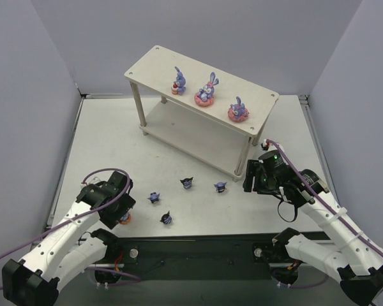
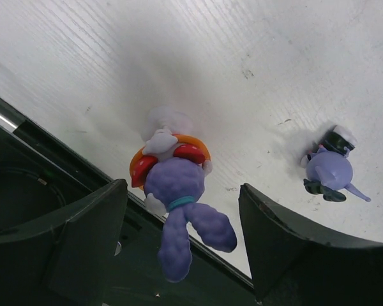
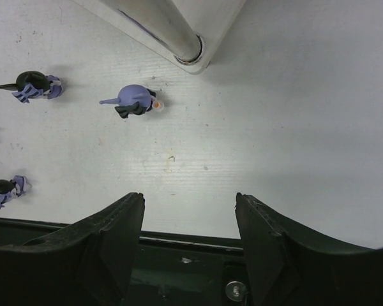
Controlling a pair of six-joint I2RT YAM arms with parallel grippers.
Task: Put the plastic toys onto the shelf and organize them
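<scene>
Three purple rabbits point(image 1: 178, 81), point(image 1: 206, 90), point(image 1: 237, 110) stand in a row on the top board of the pale wooden shelf point(image 1: 147, 67). A fourth purple rabbit on an orange base point(image 2: 174, 180) stands at the table's near edge, between the fingers of my open left gripper point(image 2: 184, 236); the fingers are apart from it. In the top view that gripper point(image 1: 121, 215) hovers over it. Several dark blue figures point(image 1: 154, 197), point(image 1: 187, 183), point(image 1: 220, 187), point(image 1: 166, 218) stand on the table. My right gripper point(image 1: 249, 180) is open and empty near the shelf's front right leg point(image 3: 172, 35).
A dark blue figure point(image 2: 329, 171) lies right of the left gripper. The right wrist view shows my right gripper point(image 3: 188, 236) and blue figures point(image 3: 135, 100), point(image 3: 33, 86), point(image 3: 3, 191) to its left. The black base rail point(image 1: 198, 245) runs along the near edge. Grey walls enclose the table.
</scene>
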